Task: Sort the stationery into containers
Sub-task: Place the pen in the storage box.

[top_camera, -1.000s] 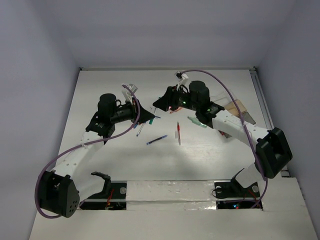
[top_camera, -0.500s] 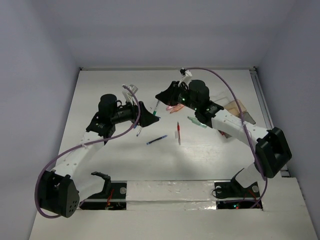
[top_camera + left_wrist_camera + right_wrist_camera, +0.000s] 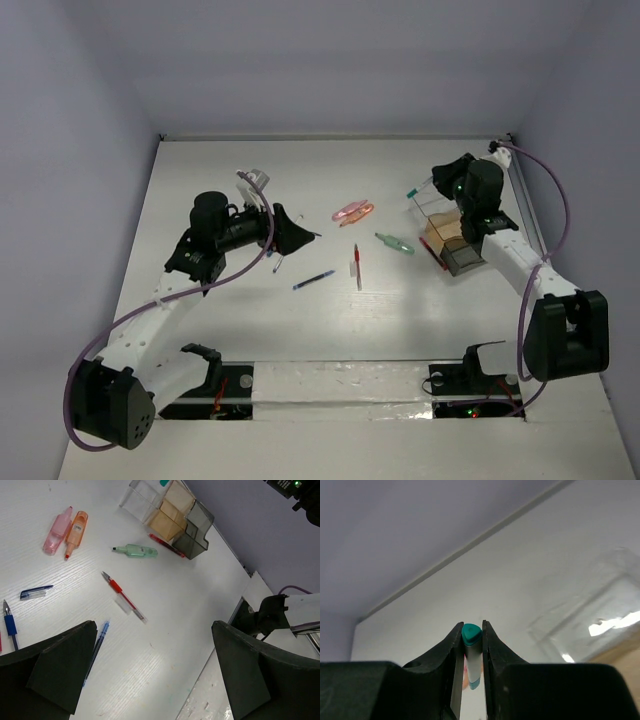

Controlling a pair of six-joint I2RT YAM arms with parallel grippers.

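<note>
**Risk.** The right gripper (image 3: 471, 630) pinches a teal-capped pen (image 3: 471, 634) close to the end opposite the cap, so most of the barrel hangs unsupported. In the top view, at the upper right, it sits by the far end of the containers (image 3: 447, 235). Whether it is over the clear compartment cannot be told.
- With so short a grip, the pen could pivot or slip.
- Released at a tilt, it could bridge a rim or bounce out.
- The clear walls are hard to see.

The left gripper (image 3: 152, 630) is spread wide and holds nothing.

**Unsorted items.** At frame centre lie the pink and orange highlighters (image 3: 352, 211), the green marker (image 3: 395, 243), a red pen (image 3: 356, 265) and a blue pen (image 3: 313, 280).

**Surface and room.** The table (image 3: 220, 170) is white, matte and faintly grained. Plain pale lilac walls (image 3: 330, 70) enclose it on three sides.
</note>
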